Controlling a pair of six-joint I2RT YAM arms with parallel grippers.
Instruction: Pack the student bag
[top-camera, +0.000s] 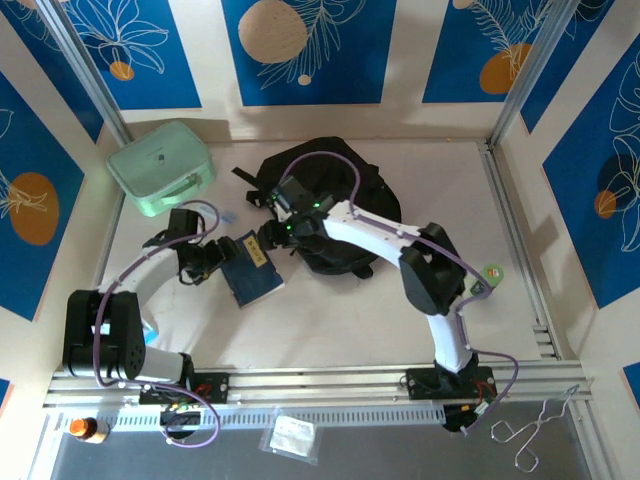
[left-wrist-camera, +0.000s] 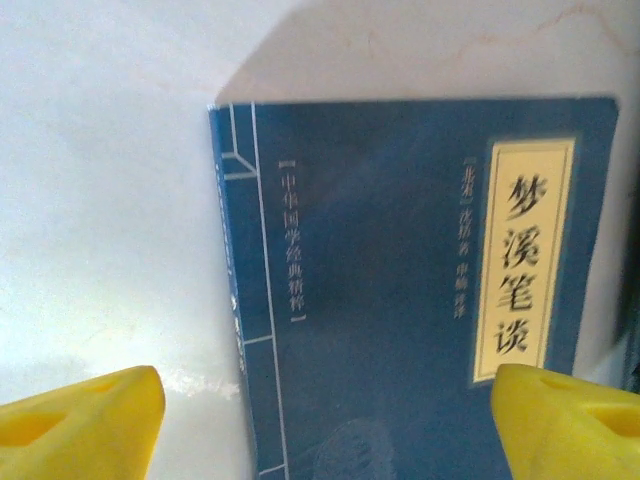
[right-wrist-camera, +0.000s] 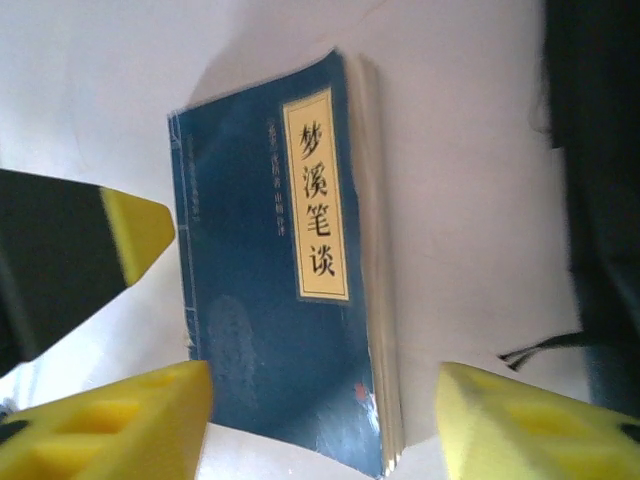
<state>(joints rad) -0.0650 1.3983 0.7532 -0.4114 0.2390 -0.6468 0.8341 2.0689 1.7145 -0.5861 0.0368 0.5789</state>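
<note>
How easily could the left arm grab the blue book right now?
Probably yes: the left end effector is right over the blue book, jaws open, with nothing on the cover. The right end effector is just as close, so the two could crowd each other.

A mint-green hard case (top-camera: 160, 168) with a handle sits at the worktop's (top-camera: 330, 320) far left corner. A blue book (top-camera: 250, 270) with a cream title label lies flat nearer the front, cover up. On the near ledge: a clear sachet (top-camera: 292, 436), metal forceps (top-camera: 535, 435) at right, and a small orange-topped bottle (top-camera: 85, 429) at left.
</note>
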